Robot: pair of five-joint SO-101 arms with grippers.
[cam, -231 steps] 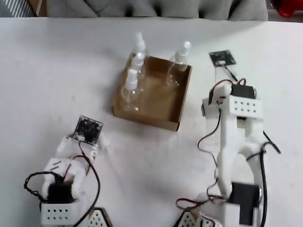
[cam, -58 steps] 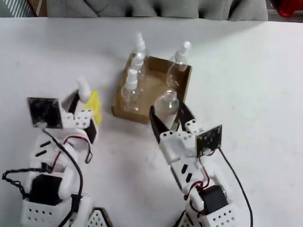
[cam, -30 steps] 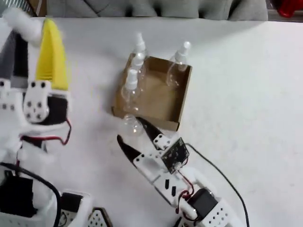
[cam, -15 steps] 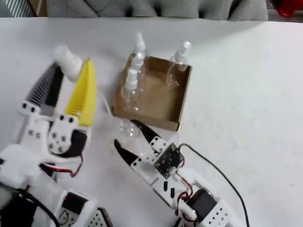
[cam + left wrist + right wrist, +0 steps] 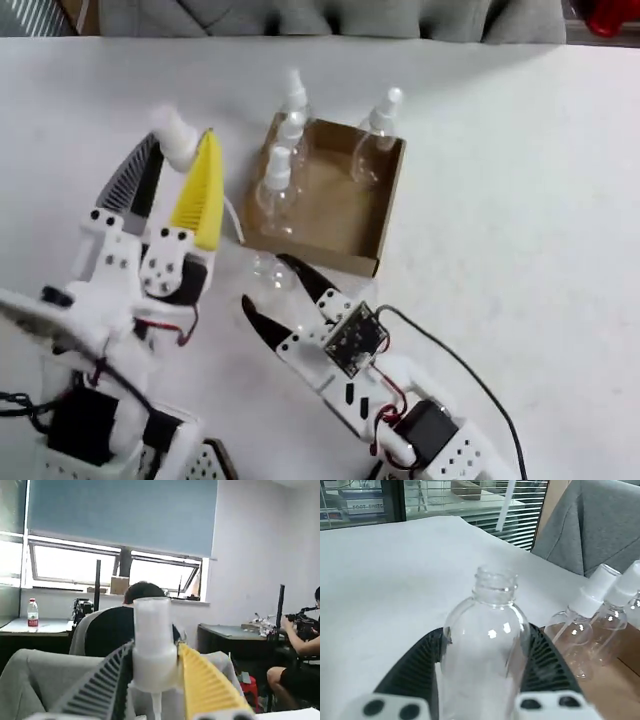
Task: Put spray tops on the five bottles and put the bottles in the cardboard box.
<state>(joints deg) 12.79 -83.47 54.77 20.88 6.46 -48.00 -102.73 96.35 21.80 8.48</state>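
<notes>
My right gripper (image 5: 263, 280) is shut on a clear bottle (image 5: 270, 270) with an open neck, held upright just in front of the cardboard box (image 5: 345, 215). In the right wrist view the bottle (image 5: 487, 645) sits between the black fingers (image 5: 422, 665) of that gripper (image 5: 486, 632). My left gripper (image 5: 178, 140), with one grey and one yellow finger, is shut on a white spray top (image 5: 175, 135) to the left of the box, raised above the table. The left wrist view has the spray top (image 5: 151, 625) clamped in the gripper (image 5: 154, 652), nozzle up. Several capped bottles (image 5: 275, 180) stand in the box.
The capped bottles (image 5: 580, 630) crowd the box's left side and far corner; its floor (image 5: 335, 200) is bare in the middle. White table (image 5: 520, 200) stretches open to the right of the box. The two arms' bases stand at the near edge.
The left arm has swung right and down toward the box with the spray top in its grip. The right gripper holds the bottle nearly still in front of the box.
</notes>
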